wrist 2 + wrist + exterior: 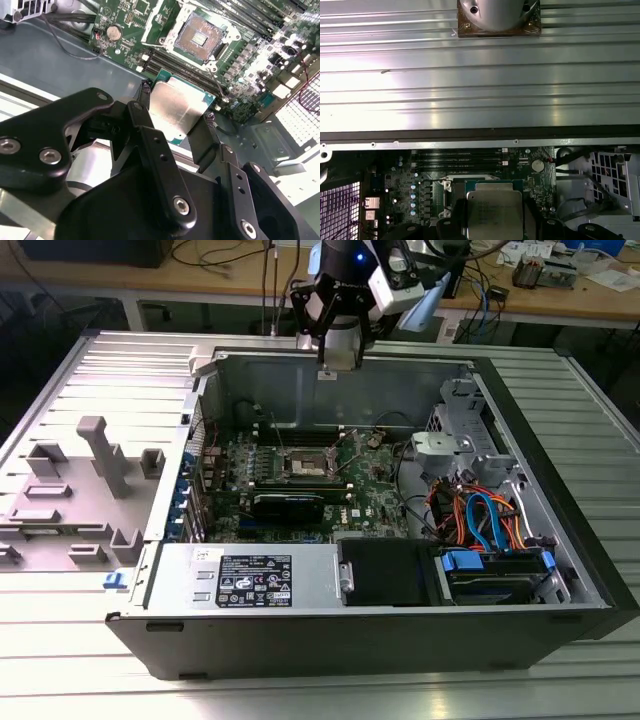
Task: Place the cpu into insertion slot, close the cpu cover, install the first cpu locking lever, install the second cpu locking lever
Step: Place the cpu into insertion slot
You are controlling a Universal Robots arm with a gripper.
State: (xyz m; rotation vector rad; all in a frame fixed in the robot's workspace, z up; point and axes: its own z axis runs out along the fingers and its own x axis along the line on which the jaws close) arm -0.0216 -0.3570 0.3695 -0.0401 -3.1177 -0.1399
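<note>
– While the case (pixel 300 640) lies open on the table (pixel 60 670), where is the arm (pixel 345 285)?
– At the upper middle of the exterior view, near the far wall of the case. The table is of ribbed metal and reaches the lower edge of the frame. The case takes the centre and the right.
– What is inside the case?
– The green board (pixel 300 495) lies at the centre of the frame. A box (pixel 250 580) with a black label is below it, and orange and blue cables (pixel 480 520) are at the right. Grey fixtures (pixel 100 460) stand on the table at the left.
– And the gripper?
– The gripper (pixel 177 107) hangs at the end of the arm. Its two black fingers (pixel 155 145) pinch the cpu (pixel 180 105) by two opposite edges. The silver top of the cpu shows in both wrist views.
– So the cpu is not in the socket?
– No. It is in the air, apart from the board. In the second wrist view the socket (pixel 197 37) shows its bare contacts, and the long memory slots (pixel 170 65) lie between it and the cpu.
</note>
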